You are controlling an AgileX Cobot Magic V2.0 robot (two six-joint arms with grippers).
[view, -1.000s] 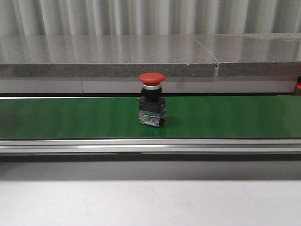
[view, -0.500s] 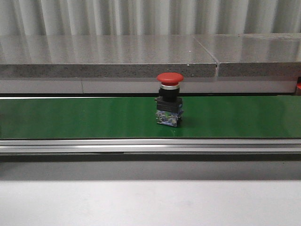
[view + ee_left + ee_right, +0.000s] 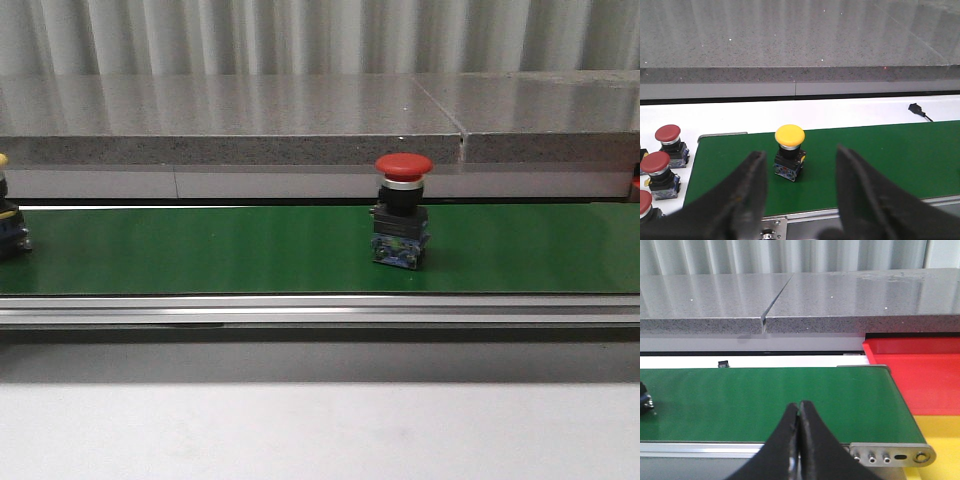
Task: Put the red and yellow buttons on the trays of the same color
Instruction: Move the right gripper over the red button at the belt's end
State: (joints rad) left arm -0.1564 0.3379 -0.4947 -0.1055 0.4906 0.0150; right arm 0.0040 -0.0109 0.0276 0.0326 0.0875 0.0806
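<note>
Green belt (image 3: pixel 200 250) runs across your front view, and the red button (image 3: pixel 402 210) stands upright on it, right of centre. At the left edge you see the yellow button (image 3: pixel 6 220) partly cut off; in the left wrist view it (image 3: pixel 789 152) stands upright on the belt, ahead of the left gripper (image 3: pixel 800 170), whose fingers are spread wide and hold nothing. Your right gripper (image 3: pixel 799 412) has its fingers pressed together, empty, above the belt's end. Beside that end lie the red tray (image 3: pixel 920 370) and the yellow tray (image 3: pixel 940 435).
</note>
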